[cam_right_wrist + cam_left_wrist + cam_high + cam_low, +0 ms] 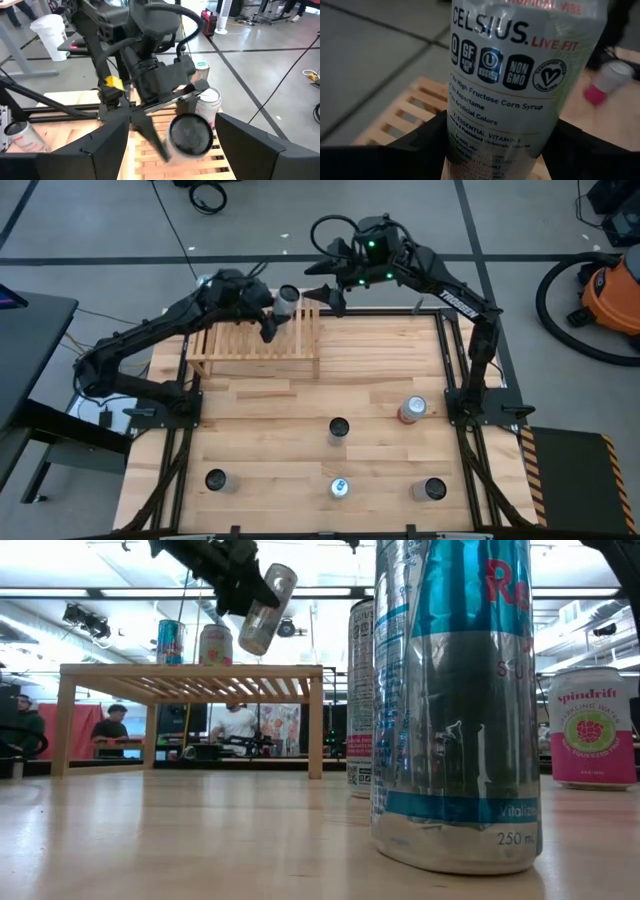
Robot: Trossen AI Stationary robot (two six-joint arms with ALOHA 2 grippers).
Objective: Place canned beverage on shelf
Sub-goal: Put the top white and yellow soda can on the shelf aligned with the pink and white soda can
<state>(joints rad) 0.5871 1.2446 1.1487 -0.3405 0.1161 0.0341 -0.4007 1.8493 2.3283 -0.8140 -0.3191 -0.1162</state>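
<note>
A slim silver can (288, 300) labelled Celsius (515, 75) hangs tilted above the far right part of the shelf (250, 345), a low light-wood slatted rack at the table's far left. My left gripper (272, 320) is shut on it. My right gripper (322, 295) stands open just right of the can, well higher than it, and touches nothing. In the right wrist view one round end of the can (190, 132) faces that gripper's spread fingers. Two other cans (170, 640) (215, 643) stand upright on the shelf's slats (190, 670). My left gripper pinches the can's lower wall (470, 150) between its two fingers, one on each side. The fingers come from the table's left, slanting a little downward. The can is lifted clear of the shelf and leans, its upper end (280, 575) toward the right gripper.
Several more cans stand on the table's near half: a dark-topped one (338, 428), a red one (412, 409), and three along the front (216, 479) (340, 487) (433, 489). The blue-and-silver front can (455, 700) fills much of the low view. A pink-and-white can (592, 725) stands right of it.
</note>
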